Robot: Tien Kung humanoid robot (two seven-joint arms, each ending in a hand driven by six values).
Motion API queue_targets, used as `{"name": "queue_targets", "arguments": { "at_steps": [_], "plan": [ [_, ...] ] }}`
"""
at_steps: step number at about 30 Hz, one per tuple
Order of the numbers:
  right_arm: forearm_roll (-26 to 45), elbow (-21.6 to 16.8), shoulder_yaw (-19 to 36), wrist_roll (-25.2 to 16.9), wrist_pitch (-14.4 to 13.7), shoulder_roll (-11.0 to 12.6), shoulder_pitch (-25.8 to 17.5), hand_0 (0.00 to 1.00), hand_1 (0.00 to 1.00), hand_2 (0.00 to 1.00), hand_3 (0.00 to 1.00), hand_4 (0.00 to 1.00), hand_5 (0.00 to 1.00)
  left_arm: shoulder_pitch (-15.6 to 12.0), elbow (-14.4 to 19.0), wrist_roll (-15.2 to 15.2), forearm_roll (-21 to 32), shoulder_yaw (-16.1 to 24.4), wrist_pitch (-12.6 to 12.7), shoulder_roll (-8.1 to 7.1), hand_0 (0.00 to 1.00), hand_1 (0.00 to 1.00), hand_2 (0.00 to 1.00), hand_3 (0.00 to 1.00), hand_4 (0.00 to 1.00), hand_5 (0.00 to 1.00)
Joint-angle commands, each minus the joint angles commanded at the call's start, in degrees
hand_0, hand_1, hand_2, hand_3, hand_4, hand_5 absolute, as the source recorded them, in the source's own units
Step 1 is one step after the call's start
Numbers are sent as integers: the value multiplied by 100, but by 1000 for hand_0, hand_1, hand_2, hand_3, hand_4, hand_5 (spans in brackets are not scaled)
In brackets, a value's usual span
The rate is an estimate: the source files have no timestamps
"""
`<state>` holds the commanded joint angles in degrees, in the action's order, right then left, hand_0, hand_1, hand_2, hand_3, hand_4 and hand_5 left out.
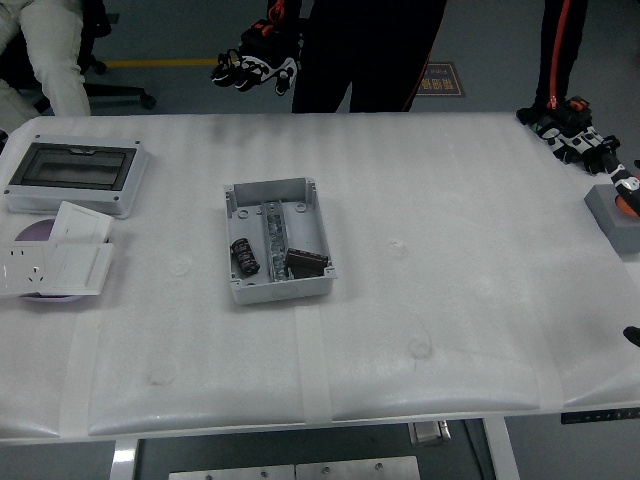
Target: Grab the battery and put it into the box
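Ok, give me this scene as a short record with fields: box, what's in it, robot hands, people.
box: grey open box, table centre-left
contents: dark cylindrical battery at left, dark brown block at right
left hand: not in view
right hand: only dark fingertips at the right edge
person: gloved hand raised past the far edge
other: grey enclosure, white socket plates, far left
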<state>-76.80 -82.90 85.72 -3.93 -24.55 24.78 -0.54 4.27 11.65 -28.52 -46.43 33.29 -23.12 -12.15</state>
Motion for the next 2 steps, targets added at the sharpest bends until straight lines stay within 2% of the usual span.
{"name": "queue_targets", "arguments": {
  "at_steps": [2],
  "plan": [
    [-5,12,-76,5,7,-3,51,964,762,837,887,915,524,-73,-5,21,82,-51,14,12,422,527,526,486,35,2]
  ]
}}
